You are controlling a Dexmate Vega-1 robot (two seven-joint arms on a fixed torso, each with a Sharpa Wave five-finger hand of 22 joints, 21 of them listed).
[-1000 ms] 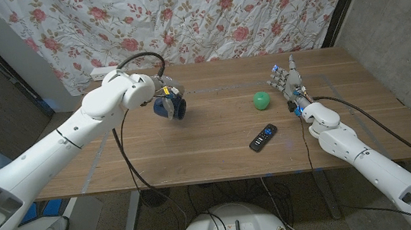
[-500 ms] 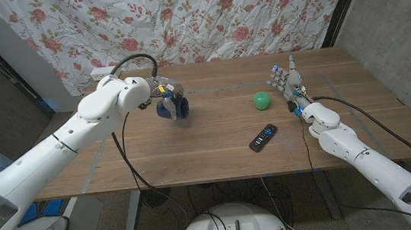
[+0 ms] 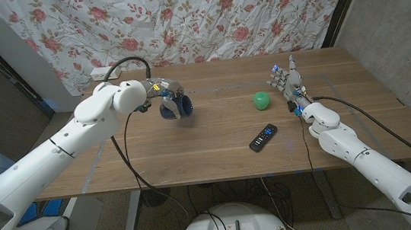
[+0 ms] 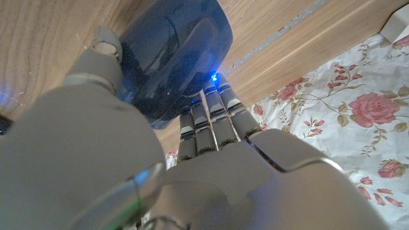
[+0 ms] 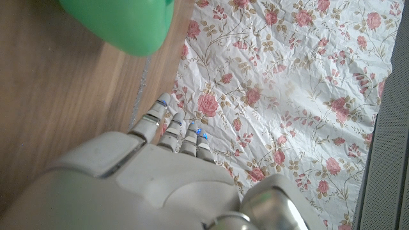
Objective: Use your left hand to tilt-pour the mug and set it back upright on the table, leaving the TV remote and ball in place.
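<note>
We list a dark blue mug [image 3: 175, 107] at the upper left-centre of the head view, gripped by the left hand [image 3: 162, 90], fingers [image 4: 206, 121] wrapped round its side. A green ball [image 3: 262, 100] sits right of centre on the wooden table [image 3: 217, 148]; a black TV remote [image 3: 263, 136] lies below it. The right hand [image 3: 288, 82], fingers spread, holds nothing at the right.
</note>
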